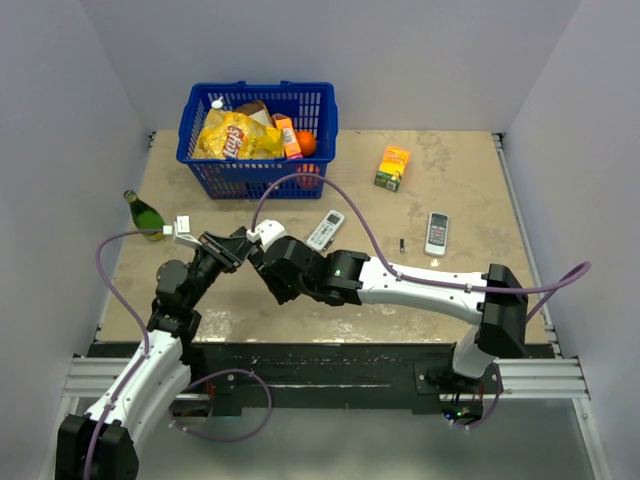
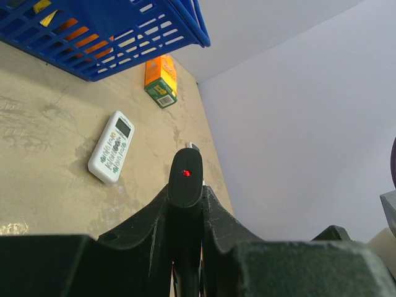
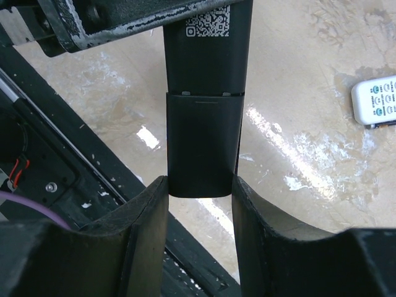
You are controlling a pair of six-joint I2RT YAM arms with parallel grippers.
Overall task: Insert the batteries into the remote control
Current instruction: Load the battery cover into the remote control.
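The remote control (image 3: 204, 142) sat pinched between both claws: the left gripper (image 2: 185, 201) clamped its body, and the right gripper (image 3: 199, 198) was closed on its cover end. It looked light, rigid and slick — best gripped by its narrow edges.

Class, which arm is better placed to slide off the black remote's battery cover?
Right, probably: the right pincer flanks the battery cover end of the remote control, while the left pincer grips the other end, steadying it.
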